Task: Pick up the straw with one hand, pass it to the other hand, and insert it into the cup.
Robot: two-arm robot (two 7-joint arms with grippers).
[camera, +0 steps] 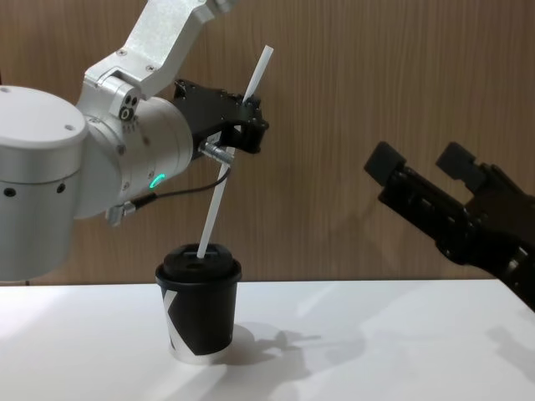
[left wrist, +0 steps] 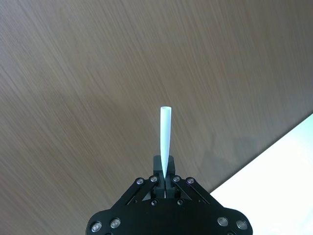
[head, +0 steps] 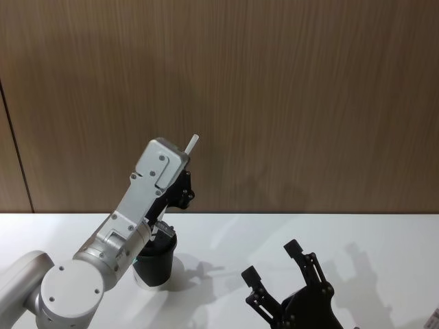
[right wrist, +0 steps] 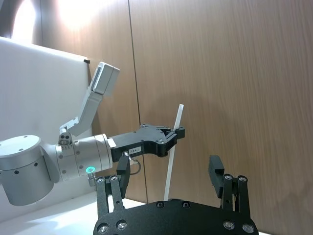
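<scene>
Above cup (camera: 198, 310) | straw (camera: 235, 143) tilted, tip on lid | left claw (camera: 248, 125) clamped on it | right claw (camera: 424, 164) apart

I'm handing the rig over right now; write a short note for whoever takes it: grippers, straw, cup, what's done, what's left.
Left gripper: shut on the straw, raised above the cup.
Right gripper: open, holding nothing, off to the right above the table.
Straw: tilted, its lower end at the cup's lid; how deep it sits cannot be told.
Cup: upright on the table, lid on.
Done: straw is in the left gripper and brought to the lid.
Left: push the straw down into the cup, release, pull back.
</scene>
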